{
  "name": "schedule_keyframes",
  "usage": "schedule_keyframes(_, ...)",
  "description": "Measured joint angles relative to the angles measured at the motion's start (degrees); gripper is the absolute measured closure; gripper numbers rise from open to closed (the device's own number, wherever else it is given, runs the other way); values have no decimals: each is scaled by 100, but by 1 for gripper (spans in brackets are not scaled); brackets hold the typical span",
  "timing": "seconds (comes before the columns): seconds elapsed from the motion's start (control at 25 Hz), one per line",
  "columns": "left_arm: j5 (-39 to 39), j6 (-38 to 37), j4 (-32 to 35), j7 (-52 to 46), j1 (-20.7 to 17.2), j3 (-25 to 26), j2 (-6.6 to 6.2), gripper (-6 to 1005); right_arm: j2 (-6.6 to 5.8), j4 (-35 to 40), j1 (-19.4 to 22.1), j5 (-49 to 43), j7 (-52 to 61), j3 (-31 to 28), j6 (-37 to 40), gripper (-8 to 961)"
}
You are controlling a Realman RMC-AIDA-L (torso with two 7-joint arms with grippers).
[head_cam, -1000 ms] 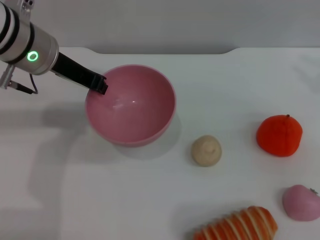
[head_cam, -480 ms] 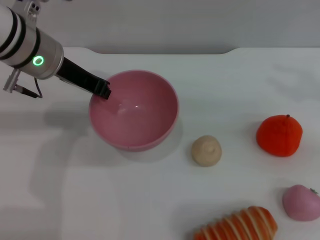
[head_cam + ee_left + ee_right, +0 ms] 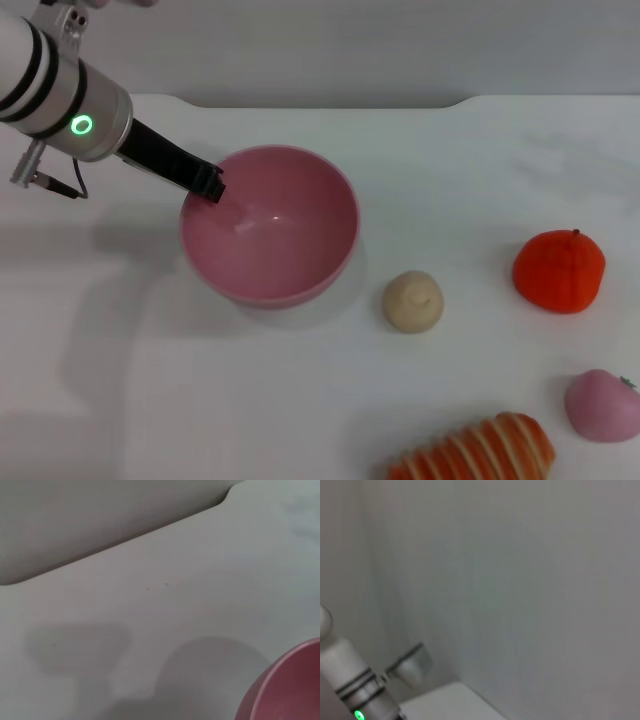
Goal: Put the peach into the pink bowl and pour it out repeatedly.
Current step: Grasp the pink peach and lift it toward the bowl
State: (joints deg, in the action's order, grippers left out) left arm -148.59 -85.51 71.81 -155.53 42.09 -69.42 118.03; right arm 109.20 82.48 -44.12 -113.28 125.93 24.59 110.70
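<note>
- Since a second ago the round, deep, glossy pink plastic bowl (image 3: 270, 223) has shifted a little toward the robot and to its right in the air above the white counter (image 3: 480, 180), and its tilt has hardly changed; the left arm has come along with it.
- The left tool (image 3: 208, 184), a dark pair of fingers at the end of the silver arm with a green ring light, is closed on the bowl's rim at the bowl's far left edge, one finger reaching inside the wall.
- The bowl holds nothing that can be seen; its inner surface shows only a small bright highlight.
- In the left wrist view only a curved slice of the bowl's rim (image 3: 287, 685) shows, over bare counter and the bowl's shadow.
- The small soft-pink rounded toy peach with a tiny green stem (image 3: 603, 404) lies on the counter at the near right, well apart from the bowl and untouched.
- A beige round lump (image 3: 413, 300) sits just to the right of the bowl, close to it but not touching.
- An orange-red tangerine-like fruit (image 3: 559, 270) rests farther right, between the lump and the counter's right edge.
- An orange-and-cream striped long item (image 3: 478, 452) lies at the near edge, beside the peach.
- The right tool is out of every view; its wrist camera faces a plain wall, with the left arm (image 3: 355, 690) showing in one corner.
</note>
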Motion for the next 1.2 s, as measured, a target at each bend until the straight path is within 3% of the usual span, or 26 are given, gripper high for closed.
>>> schedule_keyframes(0.72,6,1,-6,14,34,-67,0,957,-91,-502,-828,-2722,328,993,559,459)
schedule_keyframes(1.2,160,111,-84,14,41,-233,9,957,-64,-609,-687,-3125,386,1448,1228,460)
